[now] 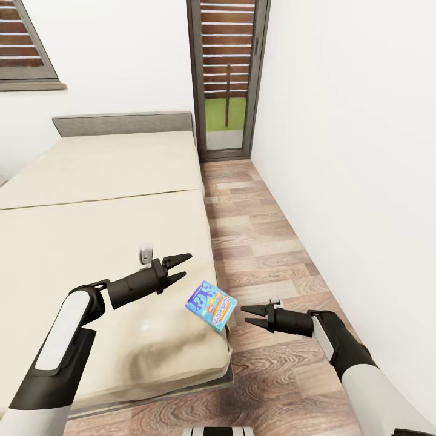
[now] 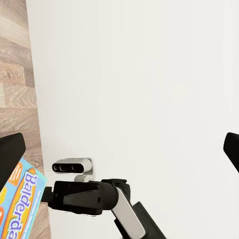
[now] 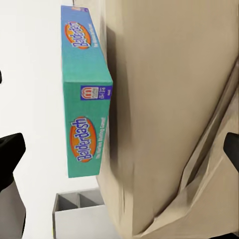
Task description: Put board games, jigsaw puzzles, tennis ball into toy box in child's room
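Observation:
A small blue board game box lettered Balderdash lies tilted at the right edge of the bed, near its foot corner and partly over the side. My left gripper hangs open just above the beige mattress, a little left of the box. My right gripper is open over the floor, its tips pointing at the box from the right, a short gap away. The right wrist view has the box against the mattress. A corner of the box also appears in the left wrist view. Table, toy box, jigsaw puzzles and tennis ball are out of view.
A narrow strip of wooden floor runs between the bed and the white wall on the right. A glazed door stands at the strip's far end. The grey headboard is against the back wall to the right of a window.

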